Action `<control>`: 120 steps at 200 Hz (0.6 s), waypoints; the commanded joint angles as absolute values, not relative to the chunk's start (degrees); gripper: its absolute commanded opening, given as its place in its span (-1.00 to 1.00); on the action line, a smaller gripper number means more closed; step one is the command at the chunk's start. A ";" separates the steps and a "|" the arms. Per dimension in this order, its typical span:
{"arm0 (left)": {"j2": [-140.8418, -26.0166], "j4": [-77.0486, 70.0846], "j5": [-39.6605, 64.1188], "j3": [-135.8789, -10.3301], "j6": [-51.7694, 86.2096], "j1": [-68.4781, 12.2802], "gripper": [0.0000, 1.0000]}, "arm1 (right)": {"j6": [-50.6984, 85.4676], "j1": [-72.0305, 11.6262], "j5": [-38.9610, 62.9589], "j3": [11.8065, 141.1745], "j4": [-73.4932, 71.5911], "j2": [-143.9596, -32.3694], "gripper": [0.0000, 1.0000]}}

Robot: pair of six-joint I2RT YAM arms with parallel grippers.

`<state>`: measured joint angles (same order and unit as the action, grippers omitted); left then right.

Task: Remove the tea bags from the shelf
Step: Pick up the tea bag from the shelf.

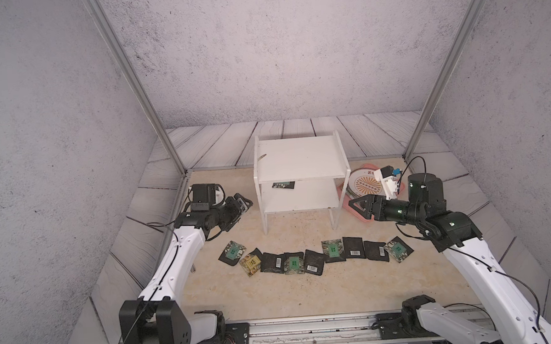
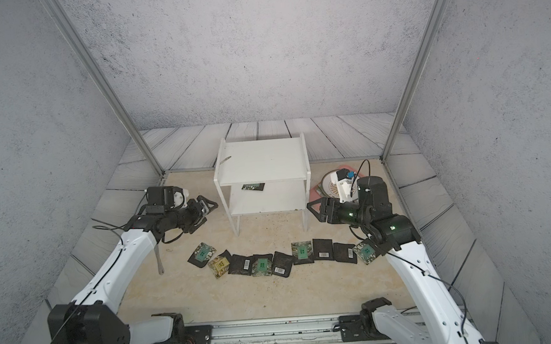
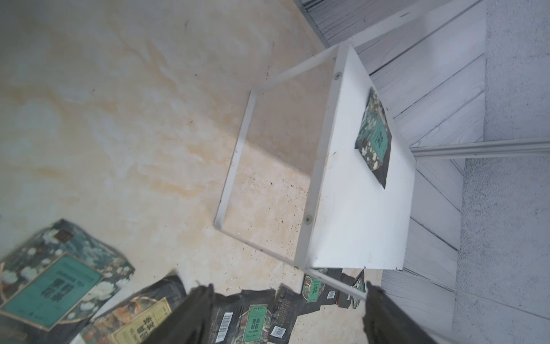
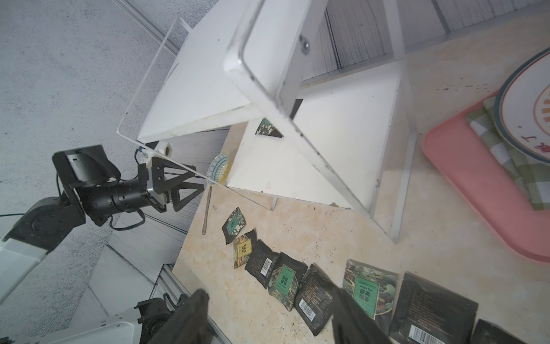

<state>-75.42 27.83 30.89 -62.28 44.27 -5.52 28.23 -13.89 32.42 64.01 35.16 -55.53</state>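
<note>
Tea bags (image 1: 315,258) strewn in a row along lower centre; one sachet (image 1: 283,185) on shelf (image 1: 300,164) lower tier. Left tool (image 1: 241,203) and right tool (image 1: 359,205) both spread open, holding nothing

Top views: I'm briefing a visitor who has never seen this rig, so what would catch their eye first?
First, the curved row of small flat dark tea sachets on the beige tabletop in front of the white two-tier shelf. Next, one lone sachet on the shelf's lower tier. The left gripper and right gripper flank the shelf, both open and empty.
</note>
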 commanded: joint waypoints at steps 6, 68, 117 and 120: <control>-81.78 27.41 36.76 -68.35 39.96 -5.21 0.74 | 27.07 -12.97 30.67 66.26 37.01 -55.92 0.37; -96.78 27.60 42.45 -81.14 37.57 -5.31 0.97 | 28.30 -11.21 30.09 66.71 35.54 -56.65 0.38; -106.55 28.80 45.88 -89.77 35.68 -5.84 1.00 | 28.96 -10.59 29.82 64.64 35.08 -55.96 0.38; -107.06 29.03 45.90 -90.19 35.40 -5.98 1.00 | 29.04 -10.55 29.85 64.46 35.04 -55.96 0.38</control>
